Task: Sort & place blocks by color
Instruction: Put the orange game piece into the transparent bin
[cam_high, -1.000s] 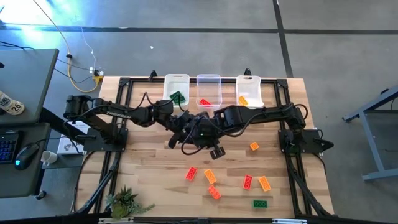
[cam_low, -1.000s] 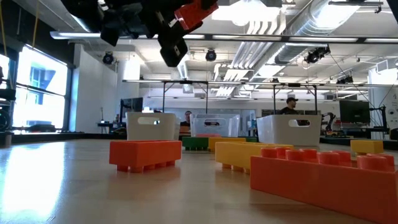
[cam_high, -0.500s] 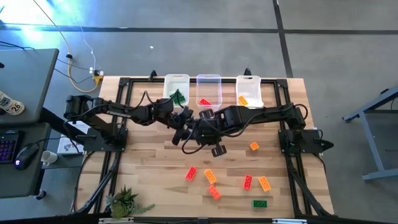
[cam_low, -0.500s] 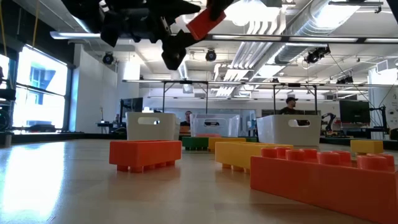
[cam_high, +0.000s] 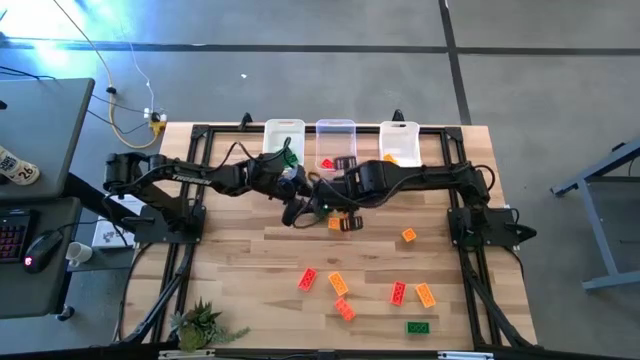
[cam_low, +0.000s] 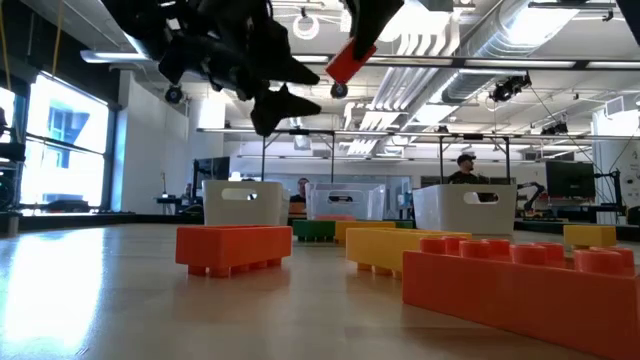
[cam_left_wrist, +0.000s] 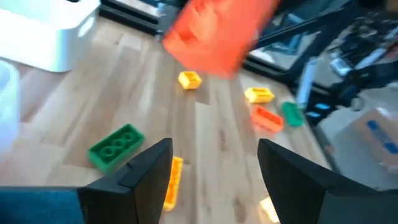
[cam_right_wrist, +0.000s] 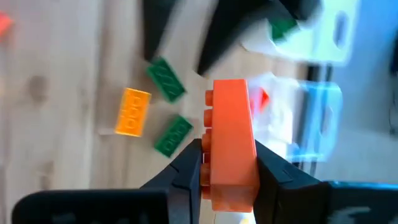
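Note:
A red block (cam_right_wrist: 229, 124) hangs high above the table in my right gripper (cam_right_wrist: 227, 155), which is shut on it over the middle of the table (cam_high: 332, 198), just before the bins. My left gripper (cam_left_wrist: 214, 152) is open with nothing between its fingers, close beside it on the left (cam_high: 298, 205). The block (cam_left_wrist: 217, 31) shows just ahead of the left fingers, apart from them. On the table below lie two green blocks (cam_right_wrist: 165, 78) (cam_right_wrist: 173, 134) and an orange one (cam_right_wrist: 132, 111). Several more red, orange and green blocks (cam_high: 398, 292) lie nearer the front edge. My right gripper pinches the red block's one end (cam_right_wrist: 230, 180) between its two fingers, one finger (cam_right_wrist: 186, 171) on the studded face and the other on the opposite face. The fingers slant downward and lie along the block. The block juts out past the fingertips, tilted (cam_low: 350, 60) and clear of the table.
Three bins stand along the far edge: a white one (cam_high: 284, 130) with green blocks, a clear one (cam_high: 336, 128) with red, a white one (cam_high: 400, 130) with orange. A small plant (cam_high: 200, 322) sits at the near left corner. Black frame rails border the table.
Both grippers have gone toward the table's far edge, toward the bins. My right gripper has carried the red block along and tipped it steeper. My left gripper has opened and now stands apart from the block.

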